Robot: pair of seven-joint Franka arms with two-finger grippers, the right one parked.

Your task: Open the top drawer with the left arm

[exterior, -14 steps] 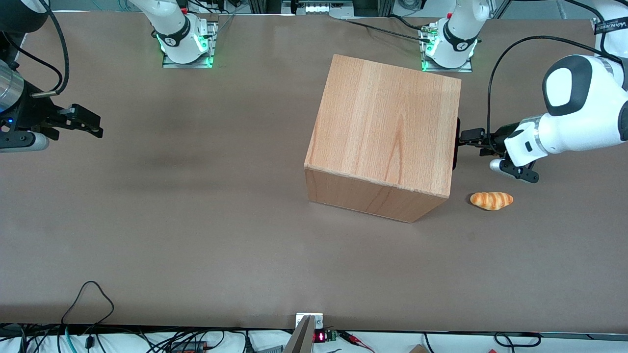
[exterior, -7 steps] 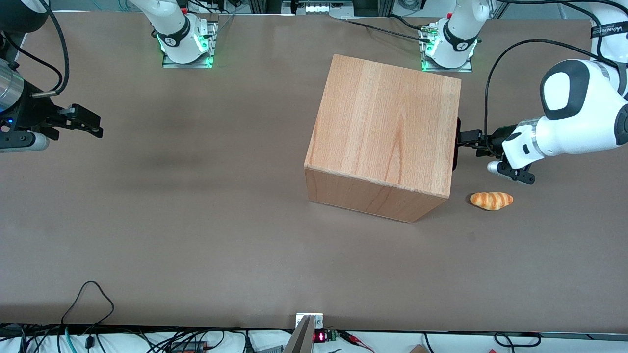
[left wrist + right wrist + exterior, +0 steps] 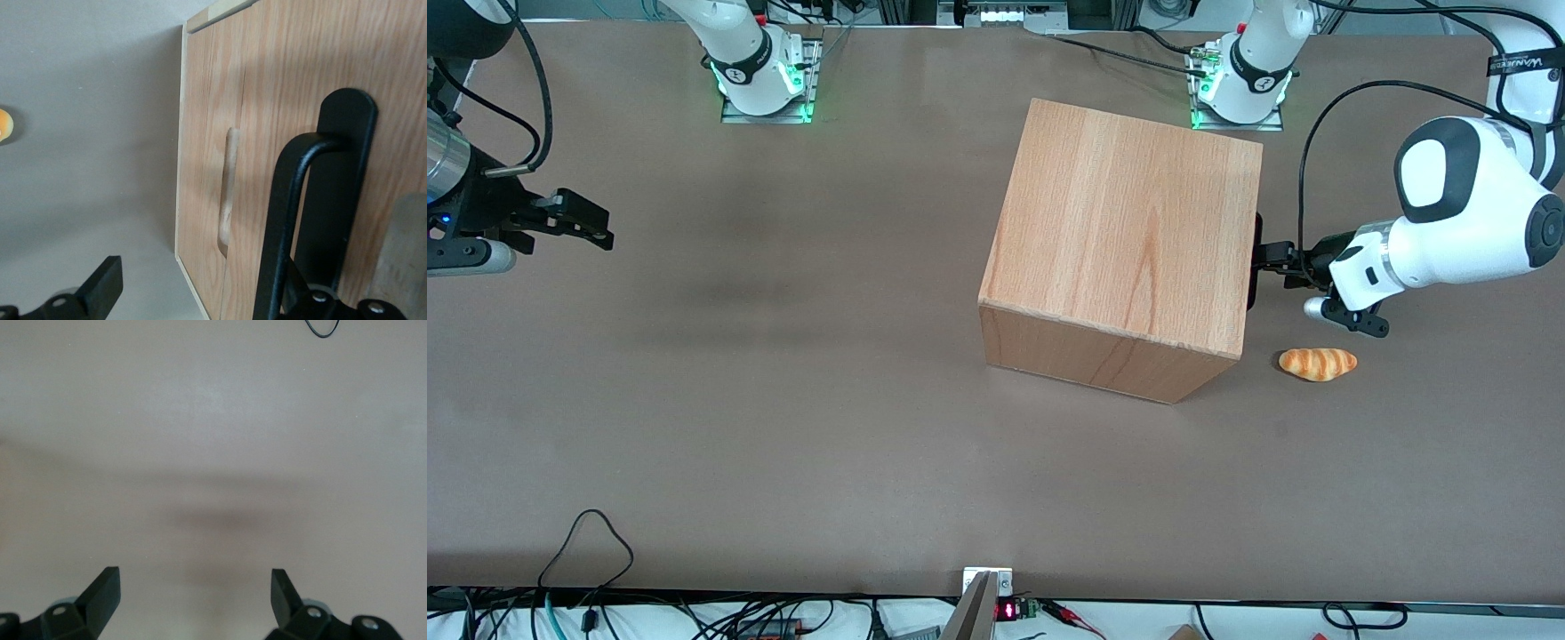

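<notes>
Here, the beech-coloured cabinet (image 3: 1129, 222), a smooth square-edged box with fine vertical grain, sits just above the middle of the front frame on the matte brown table (image 3: 783, 400). Its front faces the working arm's end of the table. The top drawer (image 3: 300, 60) is shut: its light-wood front panel lies flush with the cabinet's face. A thin seam divides it from the neighbouring panel, which has a narrow rounded recess cut into the edge.

On the drawer front stands a black handle (image 3: 287, 220), a curved matte bar rising from a flat plate with a rounded end. The left arm (image 3: 1458, 213), glossy white and bulbous with a dark-grey joint cap, reaches in level with the handle. Its slim black gripper (image 3: 1267, 258) is right at the drawer front, touching or nearly touching the handle.

In the wrist view the fingers are spread wide and clamp nothing. One wedge-shaped finger (image 3: 103, 283) hangs over bare table just off the cabinet's corner, while the other is largely hidden by the handle's bar.

A small golden ridged bread roll (image 3: 1318, 364) lies on the table near the cabinet, nearer the front camera than the gripper.
</notes>
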